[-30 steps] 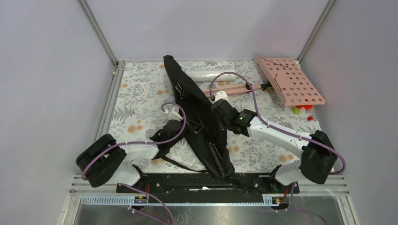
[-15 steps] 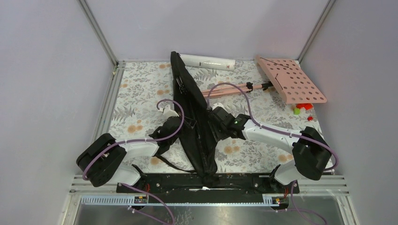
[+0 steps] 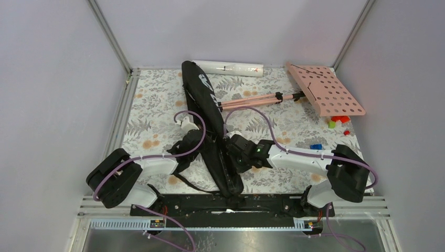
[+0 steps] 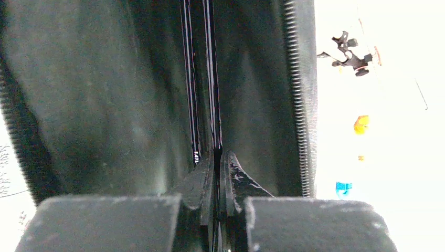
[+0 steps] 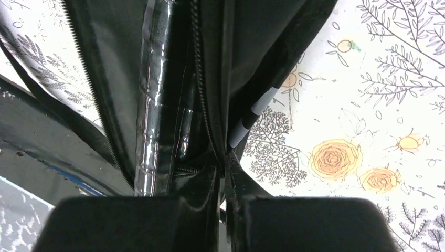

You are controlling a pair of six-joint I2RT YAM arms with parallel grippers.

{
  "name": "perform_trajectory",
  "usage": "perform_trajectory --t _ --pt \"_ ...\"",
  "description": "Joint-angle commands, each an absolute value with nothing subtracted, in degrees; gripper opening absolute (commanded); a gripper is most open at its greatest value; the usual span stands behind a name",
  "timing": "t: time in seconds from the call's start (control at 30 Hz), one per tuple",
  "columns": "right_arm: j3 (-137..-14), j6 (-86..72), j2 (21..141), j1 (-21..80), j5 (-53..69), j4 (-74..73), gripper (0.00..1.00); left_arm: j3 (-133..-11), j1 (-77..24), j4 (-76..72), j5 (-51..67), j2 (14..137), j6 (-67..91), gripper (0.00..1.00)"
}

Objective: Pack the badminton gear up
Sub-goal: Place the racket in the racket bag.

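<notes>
The black racket bag (image 3: 202,97) lies slanted from the back centre to the near edge, its zip open. My left gripper (image 3: 205,137) is shut on a thin racket shaft inside the bag at mid-length. In the left wrist view my left gripper (image 4: 218,157) pinches one of two thin racket shafts (image 4: 191,79) that run inside the bag (image 4: 105,94). My right gripper (image 3: 230,153) is shut on the bag's zip edge (image 5: 210,126) from the right. A plastic-wrapped racket handle (image 5: 152,105) shows inside. The long white tube (image 3: 228,67) lies by the back wall. No shuttlecocks are in view.
The pink perforated music stand (image 3: 325,89) lies at the back right, its tripod legs (image 3: 252,100) reaching toward the bag. Small coloured blocks (image 3: 336,122) and a blue block (image 3: 315,147) sit to the right. The bag's strap (image 3: 191,181) trails near the left arm.
The bag's near end has swung left. The right gripper slid nearer along the zip edge. The tube has rolled to the back wall.
</notes>
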State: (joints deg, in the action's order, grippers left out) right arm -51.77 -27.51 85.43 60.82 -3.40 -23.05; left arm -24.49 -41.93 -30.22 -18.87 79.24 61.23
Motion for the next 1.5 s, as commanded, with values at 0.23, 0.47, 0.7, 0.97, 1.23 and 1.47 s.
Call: perform_trajectory --t 0.23,0.47,0.7,0.97,1.23,1.47 --pt "-49.6 -18.7 76.4 62.1 -3.8 -40.3 0.0 -28.0 -40.6 -27.0 -30.8 74.1 55.7 0.0" --pt "-50.9 -15.4 76.9 62.1 4.3 -35.2 0.0 -28.5 -39.6 -26.9 -29.2 74.7 59.2 0.0" --pt "-47.7 -16.6 74.9 62.1 20.6 -24.7 0.0 -31.6 -40.6 -29.0 -32.6 82.1 64.2 0.0" --pt "-46.9 -19.5 73.1 62.1 14.2 -23.3 0.0 -32.3 -42.3 -29.2 -27.3 84.4 65.4 0.03" --pt "-50.3 -19.6 78.4 61.8 -4.8 -31.6 0.2 -27.8 -47.5 -18.8 -26.1 73.2 58.3 0.61" --pt "-48.6 -12.3 75.8 61.8 7.2 -24.8 0.54 -24.8 -49.6 4.3 -27.8 55.3 58.6 0.8"
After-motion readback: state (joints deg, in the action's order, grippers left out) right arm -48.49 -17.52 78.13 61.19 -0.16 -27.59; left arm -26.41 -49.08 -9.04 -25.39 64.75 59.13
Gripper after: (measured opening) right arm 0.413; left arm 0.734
